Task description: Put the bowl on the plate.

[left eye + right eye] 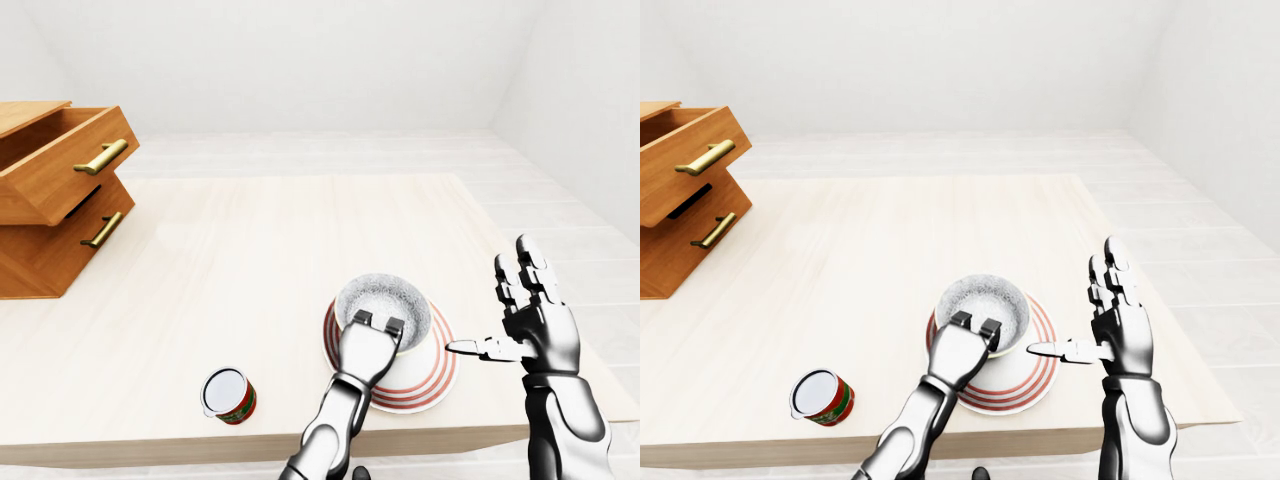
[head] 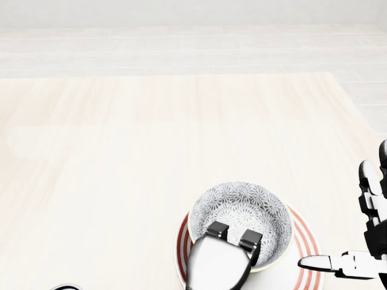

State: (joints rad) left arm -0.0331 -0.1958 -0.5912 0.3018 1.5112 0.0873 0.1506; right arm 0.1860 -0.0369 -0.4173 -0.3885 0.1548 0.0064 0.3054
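Observation:
A white bowl [image 2: 242, 208] with a grey floral pattern inside rests on the red-ringed white plate [image 2: 305, 251], near the bottom edge of the light wooden table [image 1: 250, 240]. My left hand [image 2: 233, 235] comes up from the bottom of the head view. Two of its fingers hook over the bowl's near rim into the inside, and the hand is shut on that rim. My right hand [image 1: 505, 310] stands open to the right of the plate, fingers upright and thumb pointing toward the plate, touching nothing.
A small red can [image 1: 229, 395] with a white lid stands left of the plate near the table's bottom edge. A wooden chest with its top drawer [image 1: 60, 165] pulled open sits at the table's left side. The right table edge runs just beyond my right hand.

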